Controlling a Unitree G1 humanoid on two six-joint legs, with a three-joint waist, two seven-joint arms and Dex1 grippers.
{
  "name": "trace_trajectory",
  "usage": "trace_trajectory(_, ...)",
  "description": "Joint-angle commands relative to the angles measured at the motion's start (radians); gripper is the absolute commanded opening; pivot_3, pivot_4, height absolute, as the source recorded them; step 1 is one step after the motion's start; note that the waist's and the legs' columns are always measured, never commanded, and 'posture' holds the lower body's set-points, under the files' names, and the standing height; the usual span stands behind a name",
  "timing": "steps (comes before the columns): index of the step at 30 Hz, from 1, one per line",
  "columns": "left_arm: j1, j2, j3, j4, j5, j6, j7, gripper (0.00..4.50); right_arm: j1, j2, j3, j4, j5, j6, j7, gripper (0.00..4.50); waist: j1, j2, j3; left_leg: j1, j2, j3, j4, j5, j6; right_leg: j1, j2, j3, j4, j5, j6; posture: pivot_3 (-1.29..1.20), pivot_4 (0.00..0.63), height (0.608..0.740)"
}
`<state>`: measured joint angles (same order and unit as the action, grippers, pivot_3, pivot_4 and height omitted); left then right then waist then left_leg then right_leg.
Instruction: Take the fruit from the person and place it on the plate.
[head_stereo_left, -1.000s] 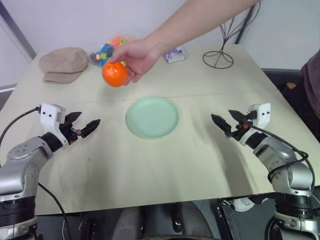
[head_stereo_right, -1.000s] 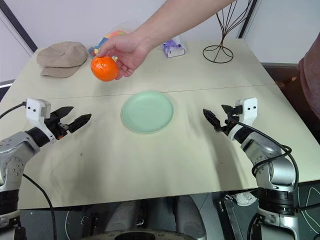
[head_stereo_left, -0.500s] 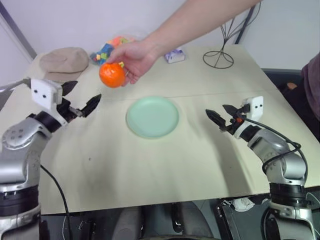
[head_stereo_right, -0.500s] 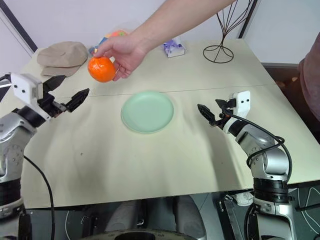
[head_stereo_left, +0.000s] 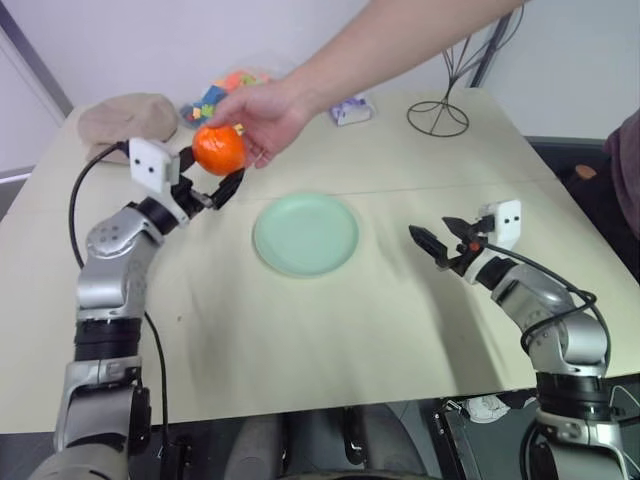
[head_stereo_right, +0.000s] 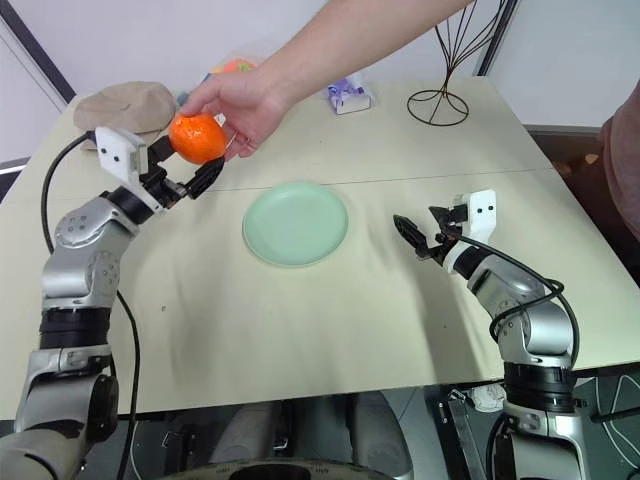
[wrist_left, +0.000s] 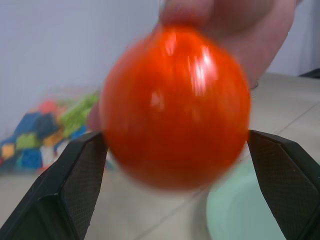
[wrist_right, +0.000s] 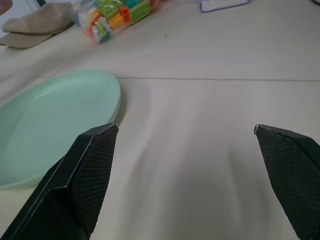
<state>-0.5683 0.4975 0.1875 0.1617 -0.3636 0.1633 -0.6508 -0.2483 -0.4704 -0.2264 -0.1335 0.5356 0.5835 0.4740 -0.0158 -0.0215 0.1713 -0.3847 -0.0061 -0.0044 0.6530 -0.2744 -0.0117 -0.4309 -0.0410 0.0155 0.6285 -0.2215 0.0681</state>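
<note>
The person's hand (head_stereo_left: 265, 115) reaches in from the far side and holds the orange fruit (head_stereo_left: 219, 150) in the air above the table, left of the plate. My left gripper (head_stereo_left: 213, 170) is raised to the fruit and open. In the left wrist view the fruit (wrist_left: 175, 105) sits between its two black fingers (wrist_left: 80, 175), which stand close at its sides. The pale green plate (head_stereo_left: 305, 235) lies bare at the table's middle. My right gripper (head_stereo_left: 430, 228) hovers open and holds nothing, right of the plate (wrist_right: 50, 125).
A tan cap (head_stereo_left: 125, 115) and a bag of coloured bricks (head_stereo_left: 215, 95) lie at the far left. A small purple packet (head_stereo_left: 350, 108) and a black wire stand (head_stereo_left: 437, 115) sit at the back. The person's maroon garment (head_stereo_left: 625, 150) shows at the right edge.
My left arm has risen and swung in toward the fruit, bringing its open fingers to the fruit's sides. The right gripper has shifted slightly. The hand with the fruit has barely moved.
</note>
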Motion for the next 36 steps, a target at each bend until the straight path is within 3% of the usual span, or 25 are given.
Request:
trace_trajectory(1, -0.036, -0.006, 0.008, -0.01, -0.006, -0.025, -0.001, 4.5, 0.012, 0.004, -0.032, -0.065, 0.019, 0.001, -0.014, 4.46, 0.001, 0.0, 0.0, 0.0, 0.0, 0.0, 0.0, 0.0, 0.0, 0.0, 0.0, 0.0, 0.0, 0.0, 0.0, 0.0, 0.15, 0.74)
trace_trajectory(9, -0.039, -0.037, -0.008, 0.009, 0.005, -0.029, -0.002, 4.5, 0.026, 0.015, -0.036, -0.085, 0.022, 0.011, -0.03, 4.46, 0.003, 0.0, 0.0, 0.0, 0.0, 0.0, 0.0, 0.0, 0.0, 0.0, 0.0, 0.0, 0.0, 0.0, 0.0, 0.0, 0.15, 0.74)
trace_trajectory(13, -0.033, -0.034, 0.001, 0.007, 0.0, -0.023, 0.004, 3.4, 0.027, 0.016, -0.041, -0.086, 0.024, 0.012, -0.035, 4.5, 0.003, 0.0, 0.0, 0.0, 0.0, 0.0, 0.0, 0.0, 0.0, 0.0, 0.0, 0.0, 0.0, 0.0, 0.0, 0.0, 0.15, 0.74)
trace_trajectory(14, -0.032, -0.033, 0.002, 0.006, -0.001, -0.023, 0.005, 3.33, 0.027, 0.017, -0.042, -0.086, 0.025, 0.012, -0.036, 4.5, 0.003, 0.0, 0.0, 0.0, 0.0, 0.0, 0.0, 0.0, 0.0, 0.0, 0.0, 0.0, 0.0, 0.0, 0.0, 0.0, 0.15, 0.74)
trace_trajectory(23, -0.023, -0.021, 0.021, -0.033, -0.026, 0.01, 0.011, 3.33, 0.026, 0.018, -0.037, -0.08, 0.028, 0.012, -0.038, 4.5, 0.003, 0.0, 0.0, 0.0, 0.0, 0.0, 0.0, 0.0, 0.0, 0.0, 0.0, 0.0, 0.0, 0.0, 0.0, 0.0, 0.15, 0.74)
trace_trajectory(27, 0.066, 0.056, 0.024, -0.222, -0.167, 0.226, -0.079, 3.33, 0.032, 0.013, -0.04, -0.084, 0.03, 0.015, -0.035, 4.5, -0.004, 0.0, 0.0, 0.0, 0.0, 0.0, 0.0, 0.0, 0.0, 0.0, 0.0, 0.0, 0.0, 0.0, 0.0, 0.0, 0.15, 0.74)
trace_trajectory(30, 0.187, 0.105, -0.049, -0.323, -0.172, 0.308, -0.132, 3.33, 0.038, 0.019, -0.034, -0.08, 0.025, 0.008, -0.034, 4.5, -0.003, 0.002, -0.001, 0.001, 0.0, 0.0, -0.002, 0.0, 0.0, 0.0, 0.0, 0.002, 0.001, 0.0, 0.0, 0.0, 0.15, 0.74)
trace_trajectory(36, 0.107, -0.048, -0.164, -0.202, -0.059, 0.214, -0.054, 3.33, 0.04, 0.047, -0.018, -0.094, 0.021, 0.006, -0.049, 4.5, 0.022, 0.001, 0.0, -0.002, 0.0, -0.002, 0.006, 0.0, 0.0, 0.001, 0.001, -0.001, 0.001, 0.0, -0.001, 0.0, 0.15, 0.74)
